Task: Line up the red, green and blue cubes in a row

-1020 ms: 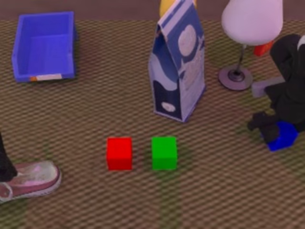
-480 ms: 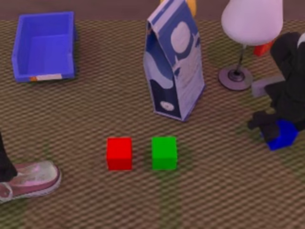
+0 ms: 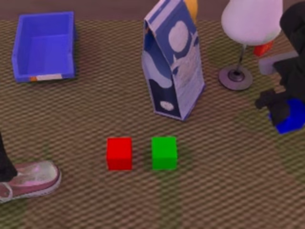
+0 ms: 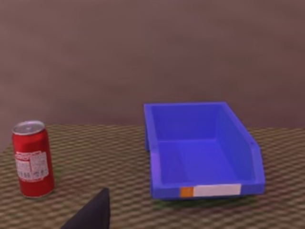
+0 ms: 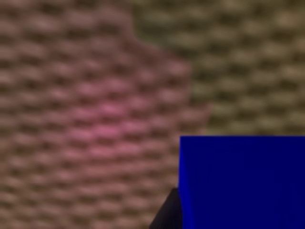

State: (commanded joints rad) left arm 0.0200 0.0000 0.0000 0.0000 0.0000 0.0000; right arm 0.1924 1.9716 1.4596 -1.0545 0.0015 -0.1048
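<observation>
The red cube (image 3: 119, 152) and the green cube (image 3: 164, 152) sit side by side on the woven mat, a small gap between them. At the table's far right, my right gripper (image 3: 284, 117) is shut on the blue cube (image 3: 291, 122) and holds it above the mat. In the right wrist view the blue cube (image 5: 243, 181) fills the lower corner, with one dark finger (image 5: 169, 215) against its side. My left arm (image 3: 5, 164) is parked at the left edge.
A tall blue-and-white carton (image 3: 174, 62) stands behind the cubes. A white lamp (image 3: 248, 28) stands at the back right with a small orange-red block (image 3: 262, 48) behind it. A blue bin (image 3: 44, 45), a pink shoe (image 3: 31, 179) and a red can (image 4: 32, 159) are on the left.
My right gripper has risen with the blue cube, shifting toward the right and back. The carton's top has leaned a little to the left. Red and green cubes have not moved.
</observation>
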